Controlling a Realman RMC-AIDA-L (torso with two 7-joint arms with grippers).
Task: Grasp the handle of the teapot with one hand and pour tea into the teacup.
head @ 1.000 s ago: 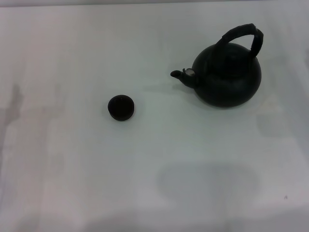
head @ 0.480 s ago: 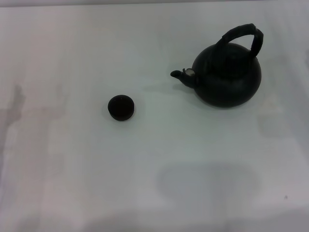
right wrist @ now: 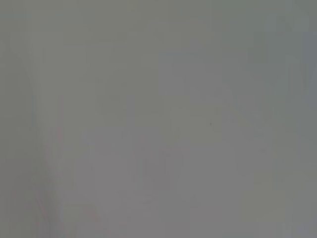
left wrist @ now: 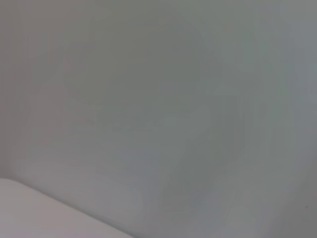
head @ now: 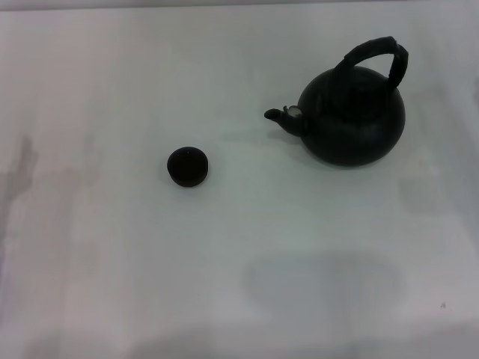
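Head view: teapot (head: 352,116) sits upright on the table (head: 112,262), right-rear, handle (head: 374,56) arched up and free to grab, spout toward the teacup (head: 187,166), which stands well apart front-left. No grippers in view; jaws can't tell. Wrist cams show bare surface only.

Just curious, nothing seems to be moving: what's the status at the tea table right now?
Both grippers out of view. Teapot upright on the table, handle free, spout toward the teacup. Cup stands apart. Nothing between them.
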